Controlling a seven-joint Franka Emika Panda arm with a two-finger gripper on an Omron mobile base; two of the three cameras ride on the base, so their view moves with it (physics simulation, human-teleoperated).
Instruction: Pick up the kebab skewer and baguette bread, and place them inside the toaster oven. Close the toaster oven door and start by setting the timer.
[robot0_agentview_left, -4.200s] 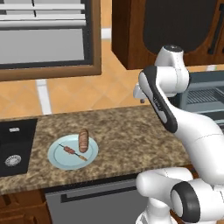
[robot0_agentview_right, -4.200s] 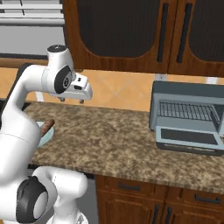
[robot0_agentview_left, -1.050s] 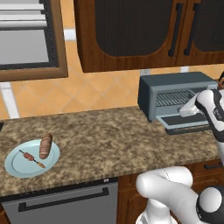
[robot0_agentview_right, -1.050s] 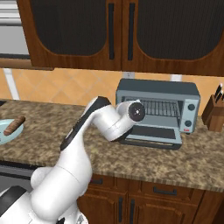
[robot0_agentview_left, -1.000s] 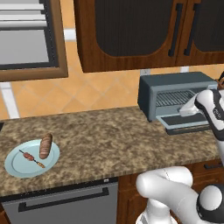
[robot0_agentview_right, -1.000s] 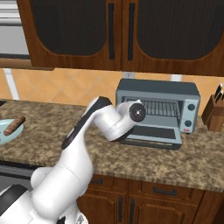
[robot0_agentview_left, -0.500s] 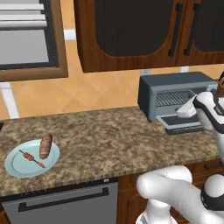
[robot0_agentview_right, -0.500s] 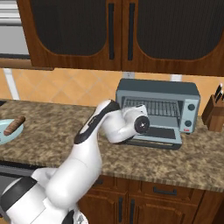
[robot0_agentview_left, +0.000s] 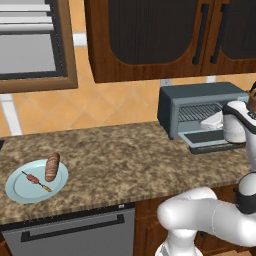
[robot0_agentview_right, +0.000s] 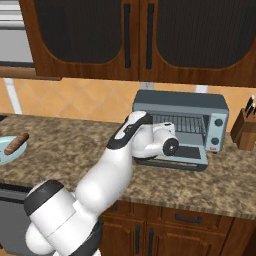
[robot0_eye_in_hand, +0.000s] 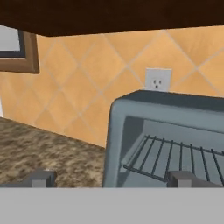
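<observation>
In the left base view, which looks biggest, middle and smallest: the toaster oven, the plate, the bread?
1. toaster oven
2. plate, though it sits nearer the camera
3. baguette bread

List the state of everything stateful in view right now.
toaster oven door: dropped open, lying flat on the counter.
toaster oven: wire rack bare, nothing inside.
kebab skewer: lying on the plate, untouched.
baguette bread: lying on the plate beside the skewer.
gripper: open, empty, in front of the oven mouth.
upper cabinet doors: closed.

A kitchen: granite counter, dark wood cabinets, toaster oven, knife block.
</observation>
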